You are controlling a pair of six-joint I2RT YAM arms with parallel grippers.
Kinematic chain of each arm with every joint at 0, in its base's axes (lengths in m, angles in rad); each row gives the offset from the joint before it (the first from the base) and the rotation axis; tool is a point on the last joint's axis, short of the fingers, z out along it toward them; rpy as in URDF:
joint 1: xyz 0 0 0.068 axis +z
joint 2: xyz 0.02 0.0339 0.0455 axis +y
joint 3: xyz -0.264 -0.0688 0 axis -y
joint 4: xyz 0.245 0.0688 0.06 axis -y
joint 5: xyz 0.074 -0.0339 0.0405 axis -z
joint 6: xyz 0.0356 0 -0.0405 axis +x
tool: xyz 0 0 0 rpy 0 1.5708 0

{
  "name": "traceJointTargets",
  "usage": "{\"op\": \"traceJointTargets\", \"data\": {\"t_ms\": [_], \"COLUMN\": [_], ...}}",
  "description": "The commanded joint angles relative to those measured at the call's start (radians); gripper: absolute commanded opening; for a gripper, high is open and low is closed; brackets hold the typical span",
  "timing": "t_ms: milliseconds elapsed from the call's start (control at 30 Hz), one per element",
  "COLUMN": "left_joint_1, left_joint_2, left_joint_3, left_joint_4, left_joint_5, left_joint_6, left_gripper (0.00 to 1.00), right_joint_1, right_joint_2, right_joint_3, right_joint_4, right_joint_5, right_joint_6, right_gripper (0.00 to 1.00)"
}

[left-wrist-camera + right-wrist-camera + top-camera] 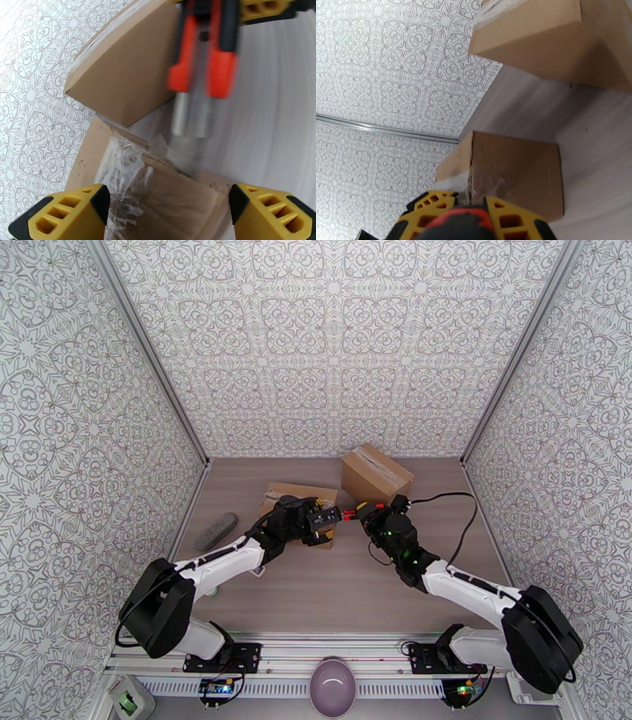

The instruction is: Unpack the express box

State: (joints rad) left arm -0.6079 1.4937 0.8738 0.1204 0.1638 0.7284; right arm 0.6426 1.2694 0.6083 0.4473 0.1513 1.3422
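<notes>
- Location: the express box (278, 496) is seen lying flat on the table (332, 587), left of centre. A second cardboard box (377, 473) is set at an angle just beyond it to the right, apart from it.
- Left claw (166, 193): it is spread wide across the taped end of the express box. Its pads (102, 201) are judged to be pressed against both sides, so the box is taken as braced.
- Right claw (366, 511): it is closed on an orange-handled cutter (201, 67), whose silvery tip is pointed at the clear tape (122, 169). Because of blur, contact cannot be confirmed.
- Handling: the box is judged light and fairly stiff at its edges, yet easily dented across the flat faces. It is expected to slide on the smooth table under the blade's push unless it is held.
- Tape: it is wrinkled and glossy, so it is likely slippery and poorly suited to a hold.
- Hold: bare cardboard on opposite side walls near a corner is judged the best place to be gripped, clear of the seam to be cut. Once the tape is slit, a flap edge could be pinched and lifted.
</notes>
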Motion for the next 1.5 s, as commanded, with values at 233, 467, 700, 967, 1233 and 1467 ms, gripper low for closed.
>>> {"op": "traceJointTargets", "data": {"t_ms": [233,467,700,967,1233,1467], "left_joint_1": [0.000,0.016,0.034,0.040,0.039,0.039], "left_joint_2": [-0.023,-0.068,-0.075,-0.064,-0.062,-0.056], "left_joint_3": [-0.034,-0.068,-0.058,-0.045,-0.038,-0.030], "left_joint_4": [0.039,-0.007,-0.014,-0.018,-0.019,-0.021], "left_joint_5": [-0.013,0.119,0.177,0.180,0.177,0.178], "left_joint_6": [-0.019,-0.015,-0.026,-0.029,-0.032,-0.030], "left_gripper": [0.85,0.85,0.85,0.85,0.85,0.85], "right_joint_1": [0.000,-0.063,-0.098,-0.098,-0.098,-0.097], "right_joint_2": [-0.081,-0.146,0.014,0.127,0.178,0.209], "right_joint_3": [-0.058,-0.053,0.021,0.103,0.130,0.131], "right_joint_4": [-0.058,-0.009,0.153,0.249,0.260,0.276], "right_joint_5": [0.043,0.145,0.057,0.004,-0.023,-0.019], "right_joint_6": [-0.024,-0.133,-0.149,-0.168,-0.154,-0.150], "right_gripper": [0.00,0.00,0.00,0.00,0.00,0.00]}}
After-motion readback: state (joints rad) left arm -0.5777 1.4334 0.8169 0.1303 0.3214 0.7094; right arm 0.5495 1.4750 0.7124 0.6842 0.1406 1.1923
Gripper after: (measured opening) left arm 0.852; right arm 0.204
